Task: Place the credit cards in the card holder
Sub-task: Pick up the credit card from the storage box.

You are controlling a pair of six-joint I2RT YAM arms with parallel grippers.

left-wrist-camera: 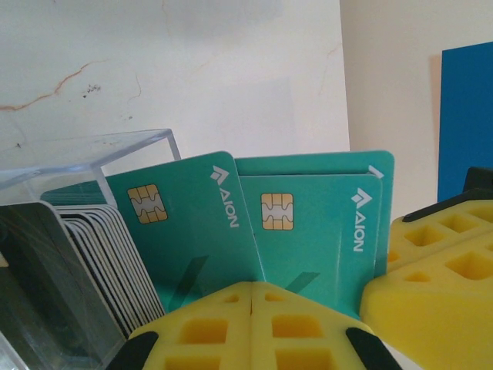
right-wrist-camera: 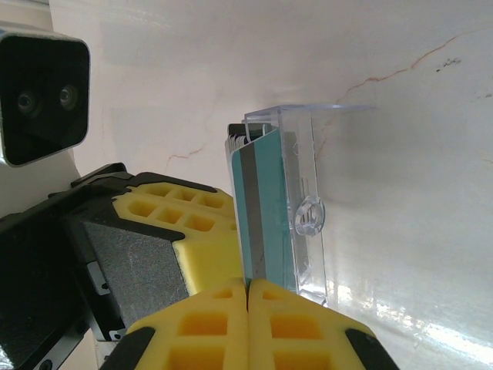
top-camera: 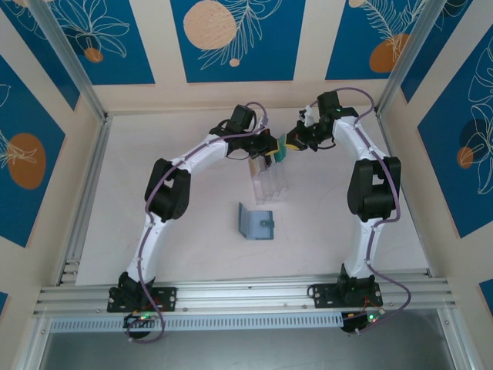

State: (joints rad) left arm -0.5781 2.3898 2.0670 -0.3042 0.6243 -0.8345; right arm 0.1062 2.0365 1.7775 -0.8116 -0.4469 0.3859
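Several teal credit cards [left-wrist-camera: 192, 223] stand in a clear slotted rack [left-wrist-camera: 85, 150], chips facing the left wrist camera, with other cards [left-wrist-camera: 100, 254] stacked in front of them. My right gripper [right-wrist-camera: 248, 284] is shut on the edge of one teal card [right-wrist-camera: 266, 208], seen edge-on against the rack. My left gripper [left-wrist-camera: 253, 287] is shut, its tips against the cards' faces and nothing between them. From above, both grippers [top-camera: 267, 154] [top-camera: 291, 142] meet at the rack's far end. The slate-teal card holder [top-camera: 256, 223] lies partly open on the table, nearer than the rack.
The clear rack [top-camera: 269, 185] stands mid-table between the two arms. The right gripper's yellow finger [left-wrist-camera: 431, 285] sits close beside the left gripper. Aluminium rails line the table's left and near edges.
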